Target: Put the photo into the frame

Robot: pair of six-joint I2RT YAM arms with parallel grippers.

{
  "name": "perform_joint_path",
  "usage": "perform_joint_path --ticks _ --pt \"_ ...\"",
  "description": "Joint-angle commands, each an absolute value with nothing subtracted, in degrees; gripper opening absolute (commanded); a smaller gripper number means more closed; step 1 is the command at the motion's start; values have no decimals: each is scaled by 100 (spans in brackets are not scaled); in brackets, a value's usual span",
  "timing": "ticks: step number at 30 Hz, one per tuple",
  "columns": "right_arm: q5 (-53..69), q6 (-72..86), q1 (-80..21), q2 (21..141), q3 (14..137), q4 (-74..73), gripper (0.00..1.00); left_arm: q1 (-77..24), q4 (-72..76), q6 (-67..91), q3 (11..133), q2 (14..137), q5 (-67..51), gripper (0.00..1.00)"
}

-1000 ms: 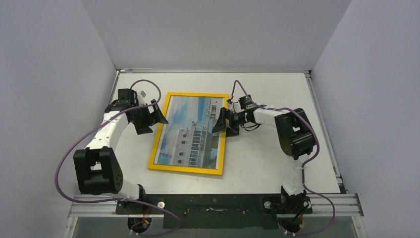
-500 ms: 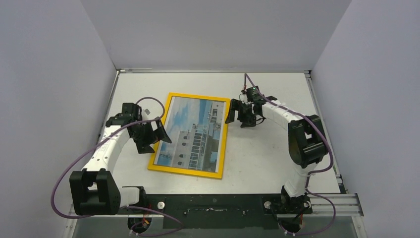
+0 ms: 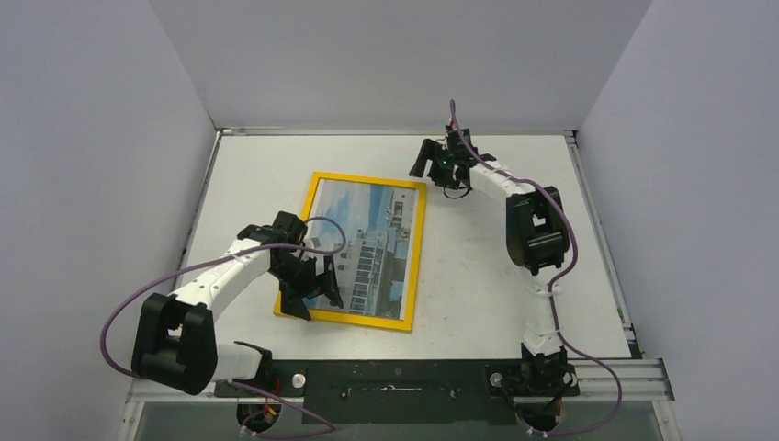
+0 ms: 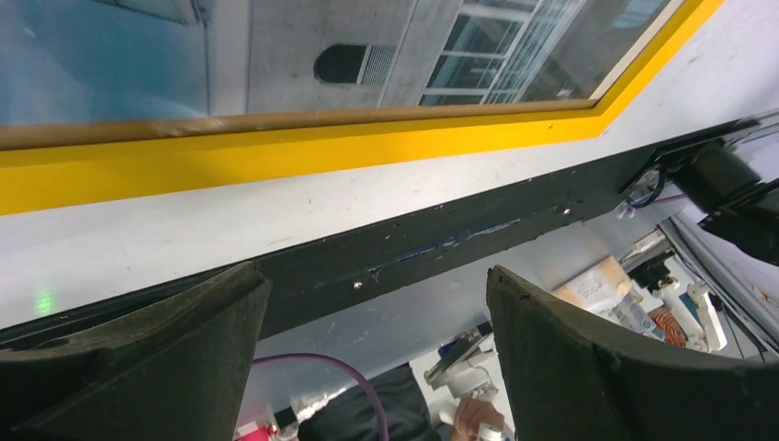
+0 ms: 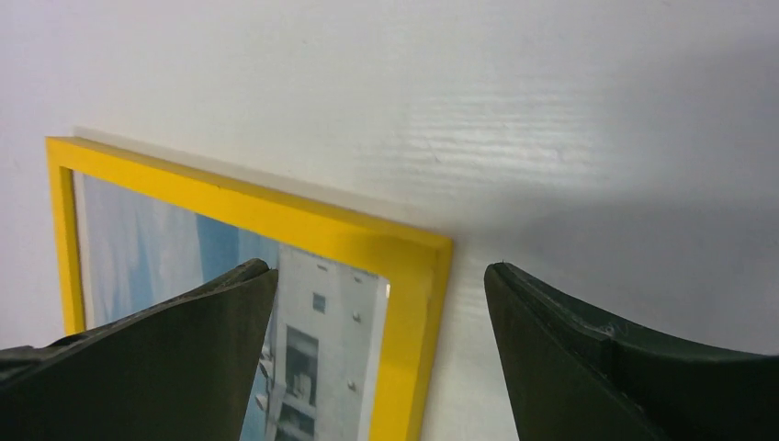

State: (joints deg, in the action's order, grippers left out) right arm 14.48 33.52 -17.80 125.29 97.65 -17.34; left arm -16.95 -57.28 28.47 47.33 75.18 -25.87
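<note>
As the frame lies yellow-side up, long axis near-to-far | photo inside | left claw wide | right claw wide

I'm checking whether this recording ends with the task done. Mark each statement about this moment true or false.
1. The photo sits inside the yellow frame, picture side up. True.
2. The right jaws are shut on the frame's far right corner. False: they stand open near that corner and hold nothing.
3. The left jaws stand open at the frame's near left corner. True.
4. The frame leans upright against the back wall. False: it lies flat on the white table.
</note>
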Motion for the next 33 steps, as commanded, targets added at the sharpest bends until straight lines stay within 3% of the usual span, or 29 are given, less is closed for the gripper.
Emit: perform_joint_path --ticks 1,8,16,23,33 --pt "2458 3878 -1754 12941 10012 197 86 -2015 -5687 3238 4522 7691 -2647 87" --pt "2771 3723 -1793 13768 10910 -58 85 -2399 -4914 3732 4479 8317 -2319 87" --pt "3262 2769 -1777 13668 10918 -1266 84 -2352 -4382 3619 4973 8992 -2074 82" --pt "4196 3217 -1600 12750 9203 -80 85 -1828 -4367 3245 5605 9214 -2115 82" --pt "4054 3739 -1529 11454 7231 559 83 -1025 -4523 2611 7135 10397 -2581 80"
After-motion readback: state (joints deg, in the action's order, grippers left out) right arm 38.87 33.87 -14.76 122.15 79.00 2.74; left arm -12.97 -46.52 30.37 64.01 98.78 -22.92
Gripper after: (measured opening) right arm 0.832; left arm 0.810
